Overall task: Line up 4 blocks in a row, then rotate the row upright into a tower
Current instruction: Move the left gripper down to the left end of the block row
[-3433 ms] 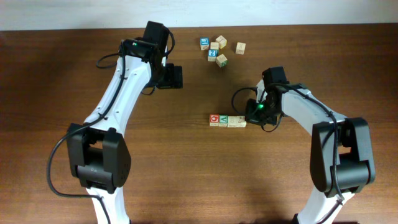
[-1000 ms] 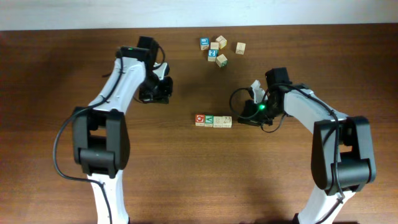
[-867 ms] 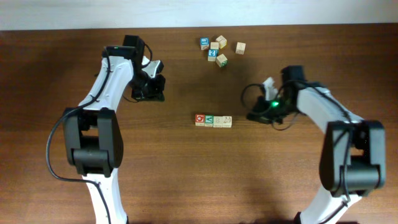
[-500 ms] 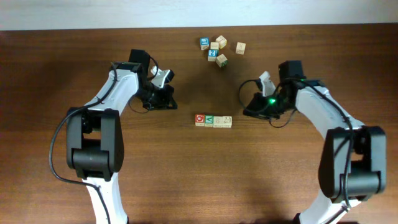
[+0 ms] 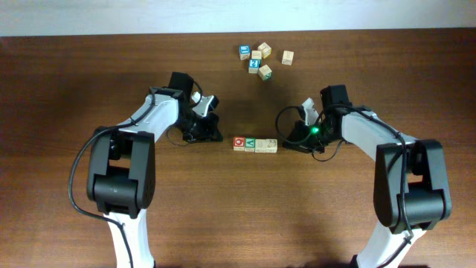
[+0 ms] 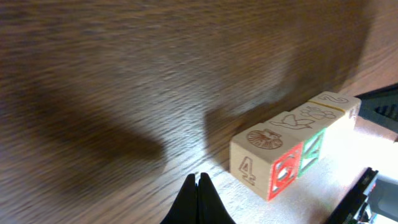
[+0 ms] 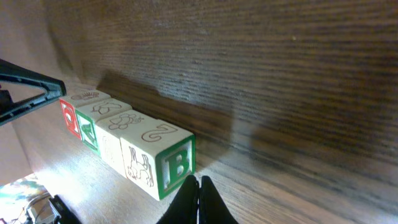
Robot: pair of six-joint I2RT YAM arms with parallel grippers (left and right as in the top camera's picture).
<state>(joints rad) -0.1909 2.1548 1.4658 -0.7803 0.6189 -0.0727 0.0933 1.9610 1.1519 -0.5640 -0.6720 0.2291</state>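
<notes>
The four blocks lie in a straight touching row at the table's middle: a red-ring cube [image 5: 239,143], a green-letter cube [image 5: 251,144] and two pale-topped cubes [image 5: 267,145]. My left gripper [image 5: 213,131] is shut and empty just left of the row's red end; its view shows the closed tips [image 6: 198,181] a short gap from the cube with the red face [image 6: 264,165]. My right gripper [image 5: 290,141] is shut and empty at the row's other end. In its view the tips [image 7: 196,182] sit right beside the green B cube [image 7: 163,158]; whether they touch it I cannot tell.
Several loose cubes [image 5: 262,59], some blue-faced, lie scattered at the back of the brown wooden table [image 5: 238,216]. The table's far edge [image 5: 89,34] runs along the top of the overhead view.
The row slid left before one second ago and has stayed put since. The left gripper came in from the back left to the red end. The right gripper swung out and returned.
</notes>
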